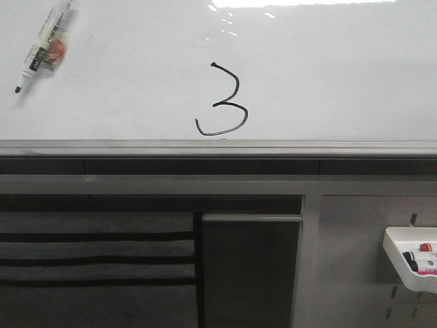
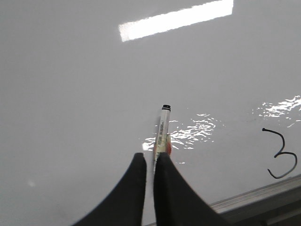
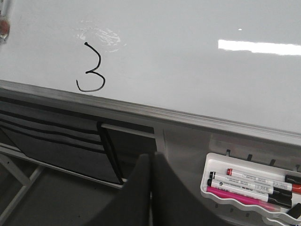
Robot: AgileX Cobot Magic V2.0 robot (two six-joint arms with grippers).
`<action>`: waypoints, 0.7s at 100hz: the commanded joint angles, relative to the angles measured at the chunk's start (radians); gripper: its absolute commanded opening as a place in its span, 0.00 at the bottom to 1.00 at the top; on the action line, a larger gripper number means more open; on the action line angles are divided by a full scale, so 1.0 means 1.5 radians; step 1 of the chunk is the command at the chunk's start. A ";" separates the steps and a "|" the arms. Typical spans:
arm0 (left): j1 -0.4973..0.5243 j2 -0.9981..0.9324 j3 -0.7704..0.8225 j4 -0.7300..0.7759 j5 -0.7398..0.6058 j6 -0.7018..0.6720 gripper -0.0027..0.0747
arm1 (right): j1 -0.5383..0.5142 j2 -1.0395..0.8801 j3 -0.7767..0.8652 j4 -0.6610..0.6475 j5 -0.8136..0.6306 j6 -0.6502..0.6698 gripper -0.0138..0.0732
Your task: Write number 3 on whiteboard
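Where tray [image 3: 209, 186] holds markers [image 3: 249, 184], whiteboard [image 1: 328, 82]

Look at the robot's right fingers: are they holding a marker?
No, the right fingers are pressed together with nothing between them, while the markers lie in the white tray.

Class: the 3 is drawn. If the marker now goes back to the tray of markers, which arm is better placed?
Probably the left. Its tool is nearer the marker on the whiteboard; the right tool looks shut and empty, though nearer the tray.
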 commanded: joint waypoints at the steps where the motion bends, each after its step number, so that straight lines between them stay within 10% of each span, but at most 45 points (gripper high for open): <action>1: -0.006 0.005 -0.007 -0.006 -0.069 -0.007 0.01 | -0.004 0.004 -0.016 -0.004 -0.049 -0.002 0.07; 70: -0.006 0.005 0.056 -0.006 -0.067 -0.007 0.01 | -0.004 -0.001 -0.013 -0.004 -0.057 -0.002 0.07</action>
